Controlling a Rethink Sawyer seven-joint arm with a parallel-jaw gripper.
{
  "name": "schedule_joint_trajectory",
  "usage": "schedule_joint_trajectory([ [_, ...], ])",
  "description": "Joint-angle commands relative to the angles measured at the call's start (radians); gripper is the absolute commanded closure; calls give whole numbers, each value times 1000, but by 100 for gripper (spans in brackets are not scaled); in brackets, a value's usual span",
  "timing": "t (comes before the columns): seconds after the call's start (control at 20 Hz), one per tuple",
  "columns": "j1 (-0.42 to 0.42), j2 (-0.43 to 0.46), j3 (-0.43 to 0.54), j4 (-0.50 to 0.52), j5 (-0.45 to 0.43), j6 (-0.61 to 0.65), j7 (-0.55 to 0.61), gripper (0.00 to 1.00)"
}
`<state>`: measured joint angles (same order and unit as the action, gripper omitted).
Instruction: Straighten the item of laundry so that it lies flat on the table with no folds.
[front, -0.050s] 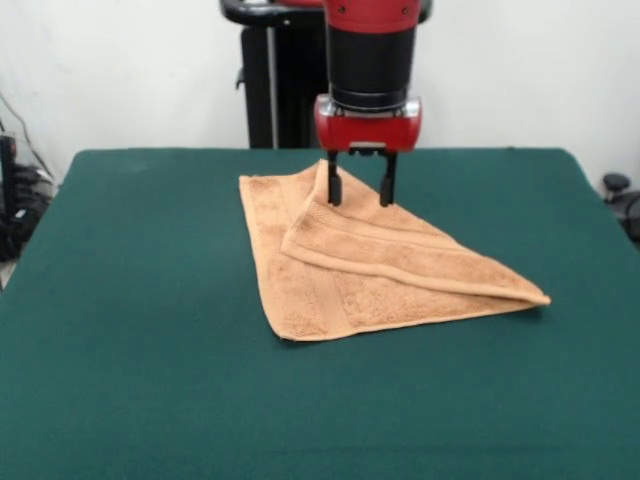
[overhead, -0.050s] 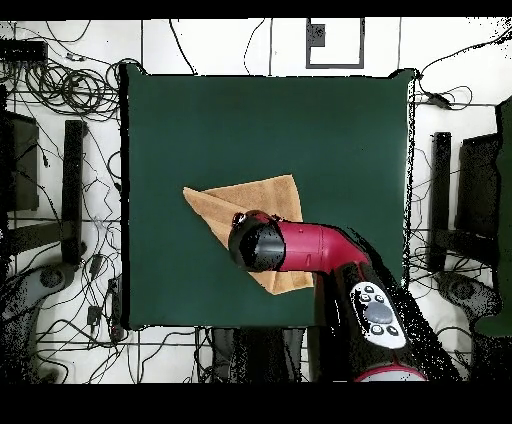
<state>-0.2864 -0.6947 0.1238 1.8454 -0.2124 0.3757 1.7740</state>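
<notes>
The item of laundry (front, -0.050s: 370, 262) is a tan-orange towel lying on the green table (front, -0.050s: 120, 300), folded over on itself. Its upper layer forms a long triangle that points to the right front. My gripper (front, -0.050s: 361, 197) stands open straight above the towel's far corner, its two black fingertips (front, -0.050s: 334, 190) well above the folded layer. A raised bit of towel edge shows beside the finger on the left in the front view. From overhead, the towel (overhead, -0.050s: 262, 198) shows left of the table's (overhead, -0.050s: 300, 120) middle, and the red arm (overhead, -0.050s: 300, 247) covers its near part and the gripper.
Cables (overhead, -0.050s: 70, 90) and black stands (overhead, -0.050s: 72, 190) lie on the floor round the table in the overhead view. Wide green surface surrounds the towel on all sides.
</notes>
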Motion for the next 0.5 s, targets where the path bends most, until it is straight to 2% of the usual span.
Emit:
schedule_joint_trajectory([
  [0.05,47,43,72,-52,31,33,104,0],
  [0.5,35,156,85,-138,-14,-48,60,0],
])
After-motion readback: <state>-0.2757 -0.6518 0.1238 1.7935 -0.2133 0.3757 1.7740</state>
